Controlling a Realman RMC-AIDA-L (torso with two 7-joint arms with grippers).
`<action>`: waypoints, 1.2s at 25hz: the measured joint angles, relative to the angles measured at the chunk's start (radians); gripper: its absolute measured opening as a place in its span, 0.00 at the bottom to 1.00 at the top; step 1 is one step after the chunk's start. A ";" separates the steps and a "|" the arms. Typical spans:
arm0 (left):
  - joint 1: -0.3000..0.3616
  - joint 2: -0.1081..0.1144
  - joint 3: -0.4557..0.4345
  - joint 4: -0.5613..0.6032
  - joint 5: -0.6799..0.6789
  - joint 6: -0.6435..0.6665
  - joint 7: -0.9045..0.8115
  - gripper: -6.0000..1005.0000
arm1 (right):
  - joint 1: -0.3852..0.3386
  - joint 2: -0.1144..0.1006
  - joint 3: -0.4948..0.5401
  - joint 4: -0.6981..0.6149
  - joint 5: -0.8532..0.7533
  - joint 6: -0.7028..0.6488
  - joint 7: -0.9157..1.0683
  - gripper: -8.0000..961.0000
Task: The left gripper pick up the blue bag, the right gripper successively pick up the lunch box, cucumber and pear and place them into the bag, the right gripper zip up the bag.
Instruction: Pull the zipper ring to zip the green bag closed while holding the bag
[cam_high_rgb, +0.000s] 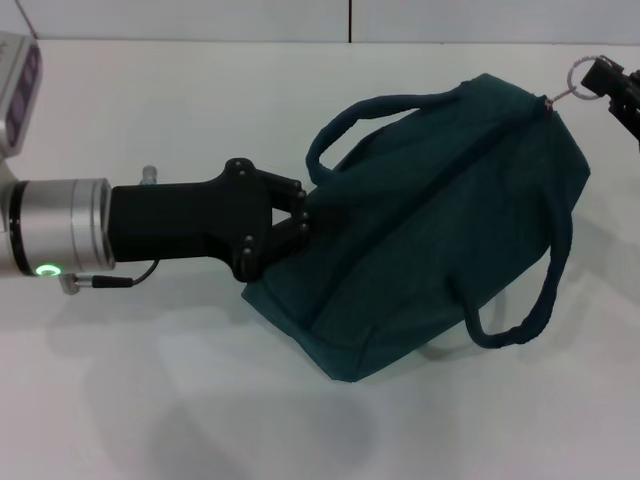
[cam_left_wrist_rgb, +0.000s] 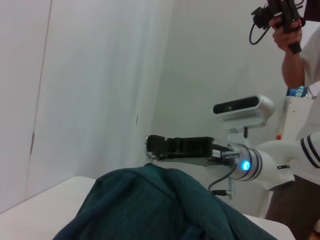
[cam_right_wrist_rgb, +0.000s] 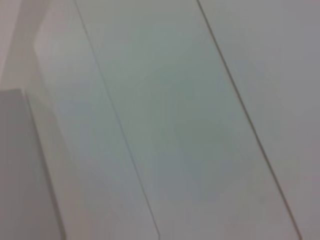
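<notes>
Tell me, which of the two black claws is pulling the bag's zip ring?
The right end effector, all black at the far corner, holds the ring zip pull; the silver-wristed left end effector grips the blue bag.

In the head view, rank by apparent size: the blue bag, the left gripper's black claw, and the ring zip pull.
1. The blue bag, by far the largest.
2. The left gripper, its black claw shut on the bag's edge.
3. The ring zip pull, smallest, held at the right gripper.

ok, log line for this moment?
left hand: shut on bag end | right hand: on zip ring, far end | lunch box, cucumber, pear: not visible
</notes>
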 joint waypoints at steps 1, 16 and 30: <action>0.001 0.001 0.000 -0.002 0.001 0.005 0.000 0.05 | -0.001 0.001 0.000 0.000 -0.001 0.007 -0.004 0.10; -0.006 0.002 -0.001 -0.015 0.009 0.030 0.007 0.05 | -0.001 0.009 -0.015 0.027 -0.015 0.096 -0.039 0.10; 0.000 0.007 -0.001 -0.015 0.007 0.049 0.008 0.05 | 0.027 0.011 -0.073 0.052 -0.019 0.177 -0.073 0.10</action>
